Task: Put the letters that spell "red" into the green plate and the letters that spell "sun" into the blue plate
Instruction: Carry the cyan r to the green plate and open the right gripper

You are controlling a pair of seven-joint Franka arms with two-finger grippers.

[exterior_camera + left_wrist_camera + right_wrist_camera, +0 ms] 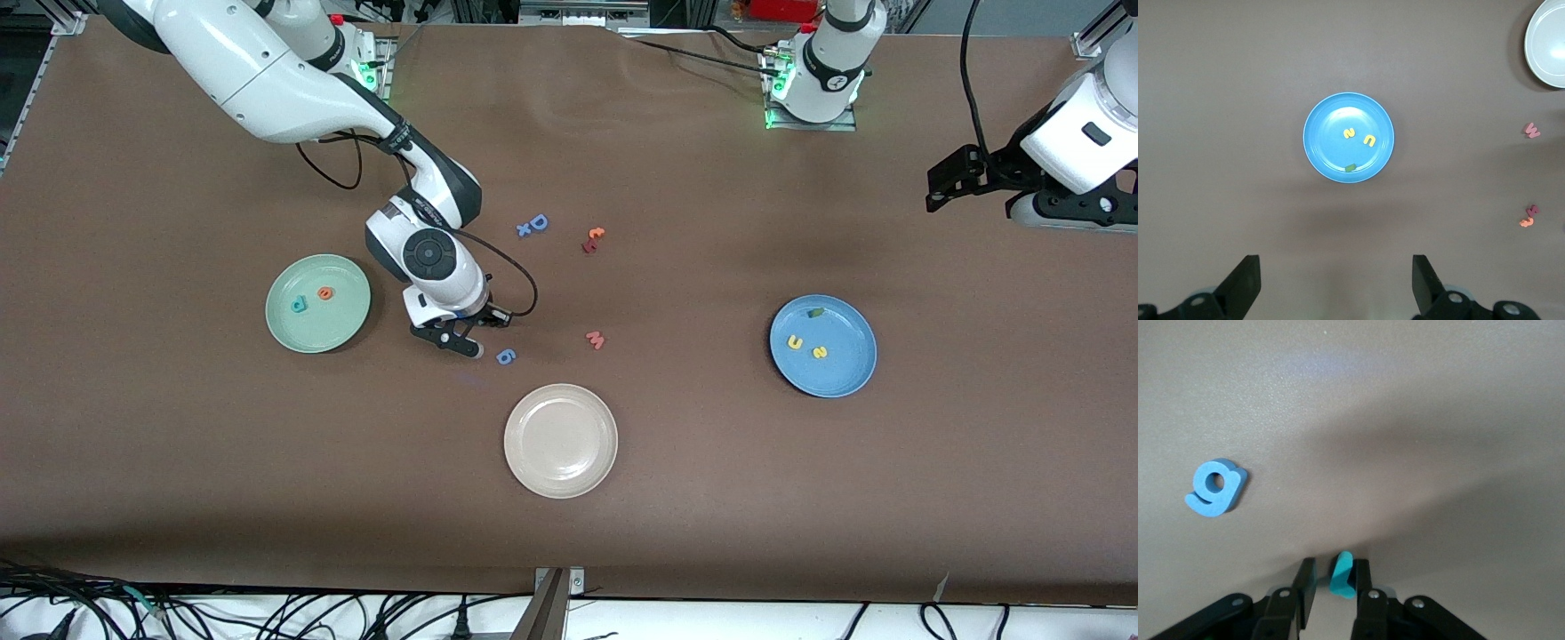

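Front view: the right pincer [460, 342] sits low on the tabletop [711, 498] between the green plate [307, 333], holding "d" [299, 305] and "e" [325, 292], and a blue "g" [505, 356].

Left wrist view: the left pincer [1335, 283] waits, fingers apart, above the blue plate [1321, 157] holding "s" [1349, 133], "u" [1369, 141], "n" [1351, 168].

Right wrist view: fingers [1366, 587] close around the teal "r" [1343, 575].

The only readable characters are the foam letters themselves. On the round pale mint-green plate [318, 303] lie a small teal foam "d" [299, 305] and, at its 3 o'clock, a small orange foam "e" [325, 292]. On the round mid-blue plate [823, 346] lie a yellow foam "u" [795, 342] and a yellow foam "s" [820, 352]. On the brown table [711, 498] stand a larger blue foam capital "D" [538, 222], a pink foam "w" [596, 340] and a blue foam "g" [505, 356]. No printed label or brand is legible.
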